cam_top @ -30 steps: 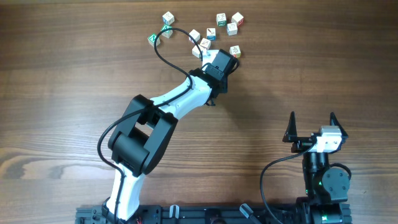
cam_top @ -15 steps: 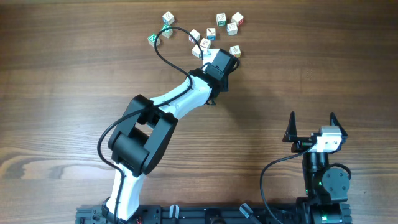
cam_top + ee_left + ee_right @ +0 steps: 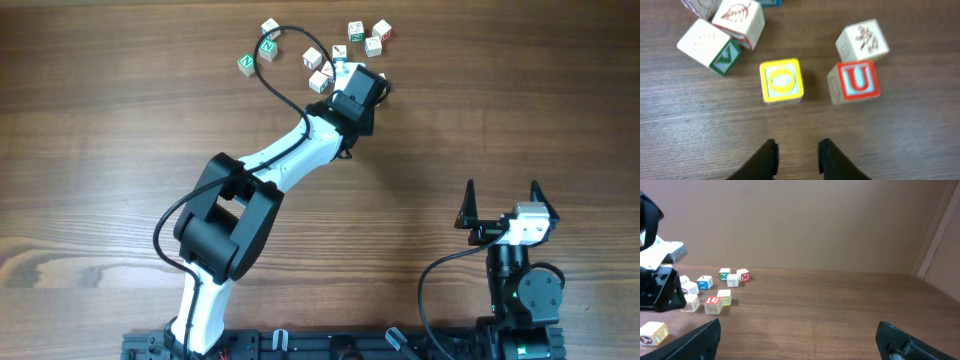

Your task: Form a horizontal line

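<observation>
Left wrist: five whole cubes [image 3: 781,80]

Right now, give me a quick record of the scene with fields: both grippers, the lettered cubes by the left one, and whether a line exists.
left gripper: open, empty, just short of the yellow O cube
yellow O cube: flat on the table, touching nothing
red U cube: beside the O cube, with a gap
picture cube: right behind the U cube
green V cube: on the O cube's other side
right gripper: open, empty, far from the cubes
line: not formed, cubes scattered
</observation>
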{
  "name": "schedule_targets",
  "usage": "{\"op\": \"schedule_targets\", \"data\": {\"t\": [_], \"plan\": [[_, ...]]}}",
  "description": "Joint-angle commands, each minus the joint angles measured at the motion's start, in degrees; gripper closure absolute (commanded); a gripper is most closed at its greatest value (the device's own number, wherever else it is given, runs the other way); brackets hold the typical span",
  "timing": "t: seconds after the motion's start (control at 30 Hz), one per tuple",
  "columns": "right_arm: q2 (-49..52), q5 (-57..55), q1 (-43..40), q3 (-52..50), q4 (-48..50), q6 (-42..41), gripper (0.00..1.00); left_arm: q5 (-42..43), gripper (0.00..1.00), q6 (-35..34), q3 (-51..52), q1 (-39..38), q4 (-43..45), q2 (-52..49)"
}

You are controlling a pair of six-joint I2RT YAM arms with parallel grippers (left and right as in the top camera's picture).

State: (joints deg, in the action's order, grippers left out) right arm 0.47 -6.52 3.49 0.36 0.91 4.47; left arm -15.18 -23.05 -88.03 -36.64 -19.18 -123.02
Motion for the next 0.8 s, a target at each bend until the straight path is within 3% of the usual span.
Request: {"op": "schedule_targets", "data": {"t": [0.0,0.07,0.2,0.77], "plan": [[0.11,-1.11,0.09,-0.07,0.22,0.70,0.00,0.70,0.89,-1.29,-1.36,-0.22,0.72,1.11],[0.11,-1.11,0.09,-0.07,0.22,0.70,0.00,1.20,0.96,-3.30,-1.33,-0.22,0.50,1.09],[0.11,-1.11,0.09,-0.07,0.22,0.72,0.00,1.14,0.96,-5.86,-1.33,-0.17,1.38,1.09],[0.11,-1.11,0.09,-0.07,0.22,0.70,0.00,0.09,0.96,-5.73,-1.25,1.31,-1.40,-2.38]]}}
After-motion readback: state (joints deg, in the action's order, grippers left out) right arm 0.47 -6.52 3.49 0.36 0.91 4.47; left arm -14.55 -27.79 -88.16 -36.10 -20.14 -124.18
